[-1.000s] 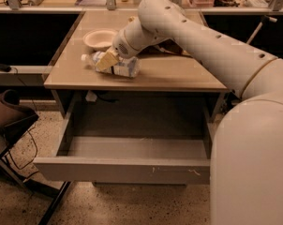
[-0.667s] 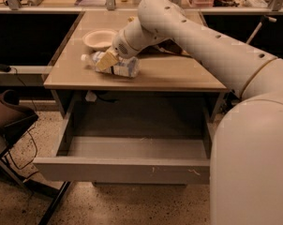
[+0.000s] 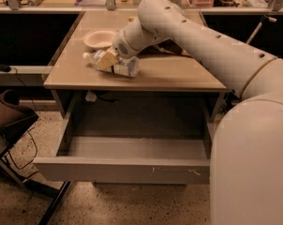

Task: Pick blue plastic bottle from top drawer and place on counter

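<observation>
Just the one camera view to go on. The bottle (image 3: pixel 125 68) is lying on its side on the bench (image 3: pixel 179 74), front left area, just in front of the bowl (image 3: pixel 100 38), cap pointing left. The drawer (image 3: pixel 122 170) hangs wide open underneath and I see nothing in it. The gripper (image 3: pixel 107 60) is right down on the bottle, arm reaching in from the right, but I honestly can't tell if the jaws are clamped on it or parted. My read is we're on the place step, with the bottle resting on the bench. Next I'd lift straight up. It's round and on its side, so a nudge could roll it toward the edge
</observation>
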`<state>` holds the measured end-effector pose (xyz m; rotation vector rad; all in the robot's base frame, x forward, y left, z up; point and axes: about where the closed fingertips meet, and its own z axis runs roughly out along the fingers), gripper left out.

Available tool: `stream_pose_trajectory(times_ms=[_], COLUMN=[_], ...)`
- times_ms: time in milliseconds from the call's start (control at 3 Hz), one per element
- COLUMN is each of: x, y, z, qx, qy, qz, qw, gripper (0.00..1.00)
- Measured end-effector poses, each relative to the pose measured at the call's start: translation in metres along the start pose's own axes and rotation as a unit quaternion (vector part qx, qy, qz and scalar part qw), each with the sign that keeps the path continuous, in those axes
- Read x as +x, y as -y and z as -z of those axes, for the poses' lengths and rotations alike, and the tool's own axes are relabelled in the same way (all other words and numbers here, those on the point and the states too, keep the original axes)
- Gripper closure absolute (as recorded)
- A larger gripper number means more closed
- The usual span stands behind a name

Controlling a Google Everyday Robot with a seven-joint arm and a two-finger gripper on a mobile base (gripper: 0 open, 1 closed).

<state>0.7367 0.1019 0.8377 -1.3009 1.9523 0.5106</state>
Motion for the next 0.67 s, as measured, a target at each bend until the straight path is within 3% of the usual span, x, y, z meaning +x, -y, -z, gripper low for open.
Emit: stream_pose_trajectory(times_ms=[333, 667], x=[0.0, 0.0], y=[0.0, 0.0], z=[-0.0001, -0.0001], qx=[0.0, 0.0], qy=[0.0, 0.0], qz=[0.0, 0.0], qw=[1.0, 1.0], gripper=[0.0, 0.0])
